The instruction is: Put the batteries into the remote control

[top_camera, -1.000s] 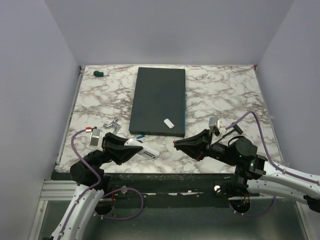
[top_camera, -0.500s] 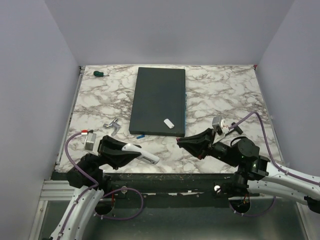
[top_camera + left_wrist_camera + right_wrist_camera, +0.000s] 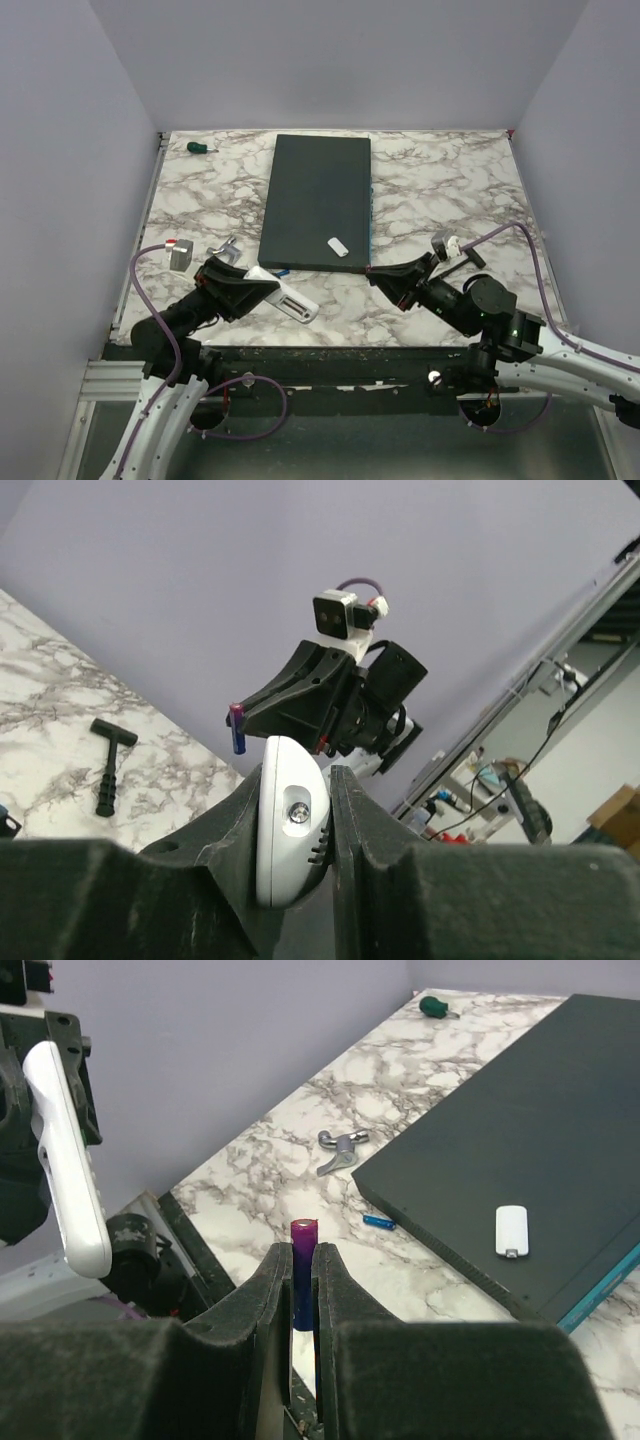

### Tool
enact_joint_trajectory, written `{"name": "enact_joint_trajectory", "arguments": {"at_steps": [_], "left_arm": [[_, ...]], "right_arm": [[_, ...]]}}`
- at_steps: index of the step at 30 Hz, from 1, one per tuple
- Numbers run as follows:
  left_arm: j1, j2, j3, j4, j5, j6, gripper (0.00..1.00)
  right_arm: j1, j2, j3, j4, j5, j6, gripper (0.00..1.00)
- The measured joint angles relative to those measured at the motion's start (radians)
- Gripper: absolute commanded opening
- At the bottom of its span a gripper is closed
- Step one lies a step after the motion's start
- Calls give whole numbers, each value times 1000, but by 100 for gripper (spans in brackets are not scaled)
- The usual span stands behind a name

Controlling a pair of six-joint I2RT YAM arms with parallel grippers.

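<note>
The left gripper (image 3: 262, 284) is clamped on the white remote control (image 3: 290, 820), which is held raised over the near part of the marble table (image 3: 440, 190), its free end pointing toward the right arm. The right gripper (image 3: 380, 273) is closed on the purple-blue battery (image 3: 303, 1270), which stands upright between the fingers, near the remote but not touching it. The blue battery (image 3: 378, 1222) lies on the table just beside the near edge of the dark grey slab (image 3: 315, 195), and the small white cover piece (image 3: 338, 247) rests on that slab.
</note>
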Motion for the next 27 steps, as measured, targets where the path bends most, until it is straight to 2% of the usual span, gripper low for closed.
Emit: {"name": "enact_joint_trajectory", "arguments": {"at_steps": [6, 12, 16, 19, 23, 27], "left_arm": [[0, -6, 12, -94, -63, -68, 0], [0, 23, -36, -43, -79, -146, 0], [-10, 74, -79, -32, -85, -161, 0], [-31, 86, -103, -30, -118, -158, 0], [-159, 145, -171, 12, -209, -142, 0], [-301, 276, -236, 111, -312, -127, 0]], "right_arm": [[0, 0, 1, -45, 51, 27, 1], [0, 47, 51, -164, 56, 30, 1], [0, 101, 155, -286, 56, 24, 1], [0, 191, 315, -427, 63, 15, 1], [0, 336, 532, -618, 68, 13, 1], [0, 412, 606, -747, 42, 18, 1]]}}
